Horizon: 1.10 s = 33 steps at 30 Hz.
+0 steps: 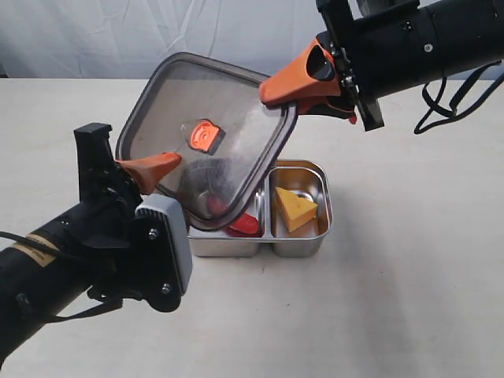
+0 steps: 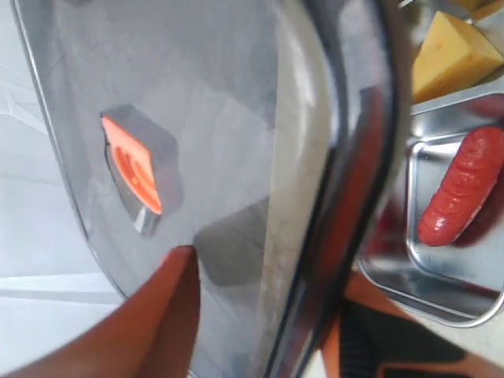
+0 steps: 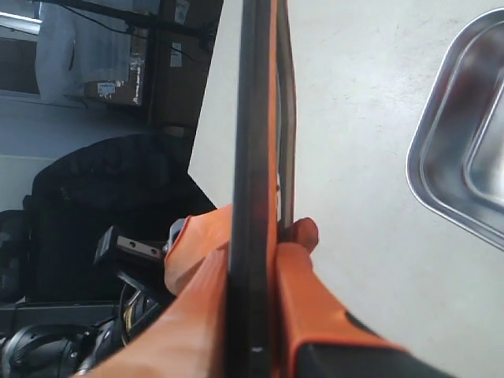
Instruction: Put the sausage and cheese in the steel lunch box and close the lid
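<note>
The dark translucent lid (image 1: 206, 134) hangs tilted above the steel lunch box (image 1: 324, 228), its orange valve tab facing up. At the lid's far right corner my right gripper (image 1: 277, 88) is shut on its rim. In the right wrist view the lid (image 3: 253, 118) runs edge-on through that gripper (image 3: 253, 236). My left gripper (image 1: 161, 168) is closing on the lid's near left edge; the left wrist view shows the lid (image 2: 205, 142) filling most of the picture between the fingers (image 2: 161, 315). The cheese (image 1: 294, 209) lies in the right compartment. The sausage (image 1: 245, 224) lies in the left one, half hidden under the lid.
The lunch box stands on a plain beige table (image 1: 409, 299). A pale curtain (image 1: 157, 31) hangs behind it. The left arm's body (image 1: 94, 252) fills the near left corner. In the right wrist view a corner of the lunch box (image 3: 441, 157) shows beside the lid.
</note>
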### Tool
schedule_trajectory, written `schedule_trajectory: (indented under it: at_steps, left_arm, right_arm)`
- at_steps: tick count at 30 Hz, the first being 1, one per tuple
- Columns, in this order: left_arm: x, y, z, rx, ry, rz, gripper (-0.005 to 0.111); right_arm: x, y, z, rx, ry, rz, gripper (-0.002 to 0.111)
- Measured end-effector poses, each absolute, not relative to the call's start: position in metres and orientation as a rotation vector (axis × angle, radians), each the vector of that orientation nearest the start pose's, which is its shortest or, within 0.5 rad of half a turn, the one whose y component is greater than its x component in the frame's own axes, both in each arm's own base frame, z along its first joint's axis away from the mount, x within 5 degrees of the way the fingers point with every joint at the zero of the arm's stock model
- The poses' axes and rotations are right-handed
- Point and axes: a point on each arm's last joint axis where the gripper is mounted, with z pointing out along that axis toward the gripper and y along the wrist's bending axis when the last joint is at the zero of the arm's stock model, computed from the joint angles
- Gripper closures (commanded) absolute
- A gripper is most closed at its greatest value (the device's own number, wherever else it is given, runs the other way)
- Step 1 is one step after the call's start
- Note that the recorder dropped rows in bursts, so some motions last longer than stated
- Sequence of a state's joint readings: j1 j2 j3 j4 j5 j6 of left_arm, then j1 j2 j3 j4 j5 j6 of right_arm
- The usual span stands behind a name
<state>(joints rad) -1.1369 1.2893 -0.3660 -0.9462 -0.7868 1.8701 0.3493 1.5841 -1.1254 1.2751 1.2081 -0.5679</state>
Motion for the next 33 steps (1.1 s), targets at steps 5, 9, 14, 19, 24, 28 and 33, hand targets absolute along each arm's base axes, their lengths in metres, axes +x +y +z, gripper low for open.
schedule_trajectory:
  at_steps: [5, 9, 14, 19, 24, 28, 33]
  left_arm:
    - [0.139, -0.170, 0.211, 1.415, 1.175, 0.568, 0.106]
    - [0.138, -0.172, 0.210, 1.439, 1.167, 0.556, 0.106]
    - [0.137, -0.173, 0.209, 1.451, 1.163, 0.551, 0.106]
    - [0.137, -0.173, 0.207, 1.470, 1.164, 0.538, 0.106]
    - [0.135, -0.175, 0.205, 1.506, 1.159, 0.513, 0.106]
    - [0.134, -0.176, 0.204, 1.516, 1.152, 0.509, 0.106]
    - [0.134, -0.177, 0.202, 1.534, 1.149, 0.501, 0.106]
  right_arm:
    - [0.262, 0.179, 0.298, -0.449, 2.499, 1.639, 0.109]
    - [0.261, 0.178, 0.297, -0.455, 2.516, 1.615, 0.109]
    - [0.261, 0.177, 0.296, -0.467, 2.529, 1.594, 0.109]
    - [0.260, 0.174, 0.292, -0.515, 2.566, 1.523, 0.109]
    - [0.259, 0.172, 0.289, -0.545, 2.596, 1.463, 0.109]
    - [0.263, 0.171, 0.286, -0.529, 2.597, 1.397, 0.109]
    - [0.265, 0.169, 0.281, -0.483, 2.647, 1.307, 0.109]
